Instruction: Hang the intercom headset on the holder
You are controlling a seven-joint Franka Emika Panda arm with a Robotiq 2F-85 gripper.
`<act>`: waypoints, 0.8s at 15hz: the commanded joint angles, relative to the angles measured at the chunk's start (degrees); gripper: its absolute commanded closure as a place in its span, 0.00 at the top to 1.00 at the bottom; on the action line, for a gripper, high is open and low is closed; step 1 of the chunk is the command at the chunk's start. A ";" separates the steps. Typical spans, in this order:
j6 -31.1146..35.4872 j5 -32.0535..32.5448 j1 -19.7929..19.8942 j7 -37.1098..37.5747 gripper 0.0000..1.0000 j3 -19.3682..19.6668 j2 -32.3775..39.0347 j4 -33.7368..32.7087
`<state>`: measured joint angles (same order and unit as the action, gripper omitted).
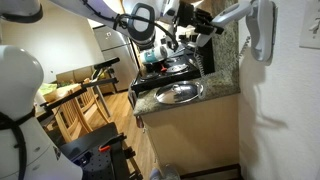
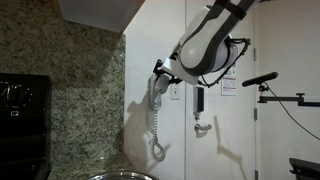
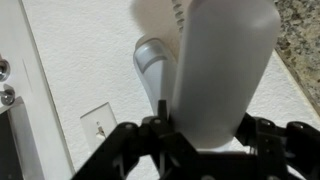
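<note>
Dangling cord (image 2: 157, 130) below the headset (image 2: 157, 95), in both exterior views, a bit of it in the wrist view.

Wrist view: intercom headset (image 3: 225, 70) blurred, top cut by pic edge, hides most of holder (image 3: 150, 62). Gripper (image 3: 203, 140) dark, out of focus, cut off at btm. In an exterior view arm (image 2: 205, 45) covers gripper, grip not visible; pot lid cut by btm edge.

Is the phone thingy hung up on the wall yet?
Not quite. Done: the intercom headset is in the claw, up by the holder on the wall. Now: the claw is shut on it, cord dangling. Left: settle it on the holder and let go.
</note>
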<state>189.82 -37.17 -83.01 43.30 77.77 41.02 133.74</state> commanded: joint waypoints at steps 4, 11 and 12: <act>-1.98 -0.89 1.92 1.23 0.34 -1.10 11.59 -0.27; -8.07 0.06 9.30 -0.01 0.34 -2.72 19.85 -3.54; -8.68 0.37 10.14 0.02 0.34 -2.85 20.31 -4.12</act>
<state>184.39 -37.15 -75.46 43.27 74.53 58.63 132.76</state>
